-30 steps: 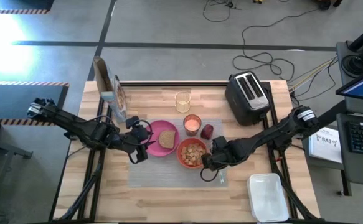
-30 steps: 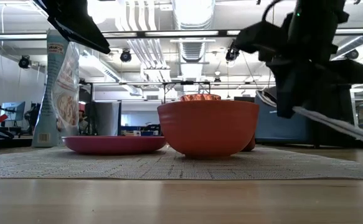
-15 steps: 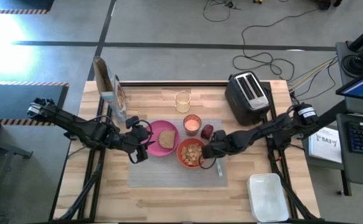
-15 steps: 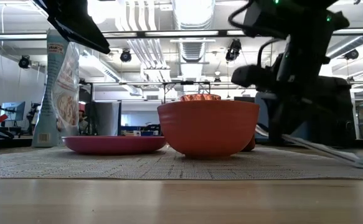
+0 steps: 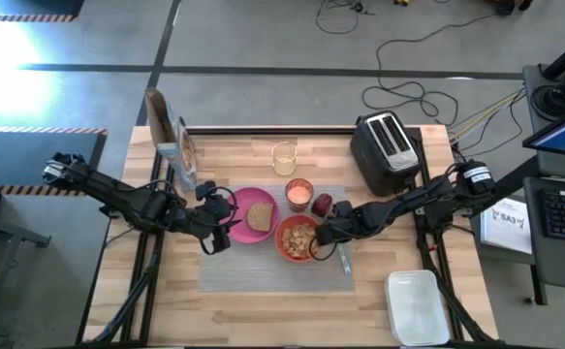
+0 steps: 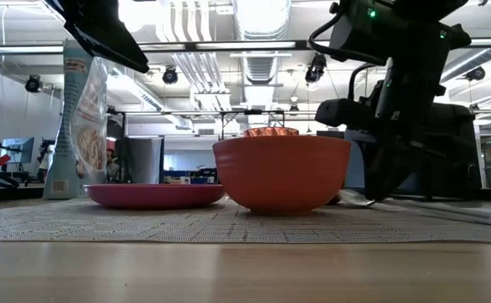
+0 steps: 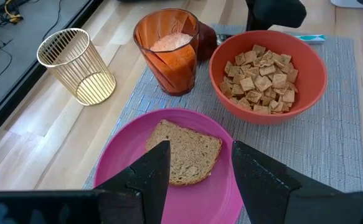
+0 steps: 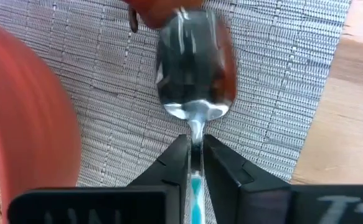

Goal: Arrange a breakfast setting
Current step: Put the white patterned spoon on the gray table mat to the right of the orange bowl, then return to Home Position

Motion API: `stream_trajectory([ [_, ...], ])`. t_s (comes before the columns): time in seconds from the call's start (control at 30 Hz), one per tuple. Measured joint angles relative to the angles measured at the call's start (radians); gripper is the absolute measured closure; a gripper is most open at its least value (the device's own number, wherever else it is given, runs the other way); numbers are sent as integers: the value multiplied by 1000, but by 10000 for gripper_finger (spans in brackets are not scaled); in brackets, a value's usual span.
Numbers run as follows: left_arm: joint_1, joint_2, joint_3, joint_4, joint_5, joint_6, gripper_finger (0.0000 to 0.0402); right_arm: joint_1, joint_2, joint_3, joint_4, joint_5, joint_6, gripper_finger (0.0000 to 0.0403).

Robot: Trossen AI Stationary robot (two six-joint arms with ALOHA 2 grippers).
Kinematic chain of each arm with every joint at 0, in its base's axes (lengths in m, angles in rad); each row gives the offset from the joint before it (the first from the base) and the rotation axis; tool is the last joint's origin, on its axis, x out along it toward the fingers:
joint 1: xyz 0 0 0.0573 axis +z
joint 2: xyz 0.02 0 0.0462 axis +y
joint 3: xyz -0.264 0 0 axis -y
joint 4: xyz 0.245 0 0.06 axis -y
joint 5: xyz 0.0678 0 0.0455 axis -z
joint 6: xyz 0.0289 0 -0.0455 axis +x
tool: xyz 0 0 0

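Right jaws opening around metal spoon (image 8: 195, 68) neck.

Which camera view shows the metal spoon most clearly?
The right wrist view: the spoon fills it, its neck between the right gripper's fingers. The low view shows it lying flat on the placemat, the high view a thin sliver, the left wrist view only its handle tip.

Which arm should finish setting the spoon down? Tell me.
Right. The right gripper is opening around the spoon, which lies on the placemat beside the bowl. The left gripper hangs over the plate, farther off.
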State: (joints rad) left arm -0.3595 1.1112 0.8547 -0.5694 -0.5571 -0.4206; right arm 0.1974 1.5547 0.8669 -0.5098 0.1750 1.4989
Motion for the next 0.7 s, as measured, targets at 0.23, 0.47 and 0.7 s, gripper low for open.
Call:
stream_trajectory([
  [0.23,0,0,0,0,0,0,246,0,0,0,0,-5,-19,315],
  [0.47,0,0,0,0,0,-1,246,1,-66,8,-5,-71,-87,288],
  [0.7,0,0,0,4,0,-3,246,1,-240,10,30,-75,-477,297],
])
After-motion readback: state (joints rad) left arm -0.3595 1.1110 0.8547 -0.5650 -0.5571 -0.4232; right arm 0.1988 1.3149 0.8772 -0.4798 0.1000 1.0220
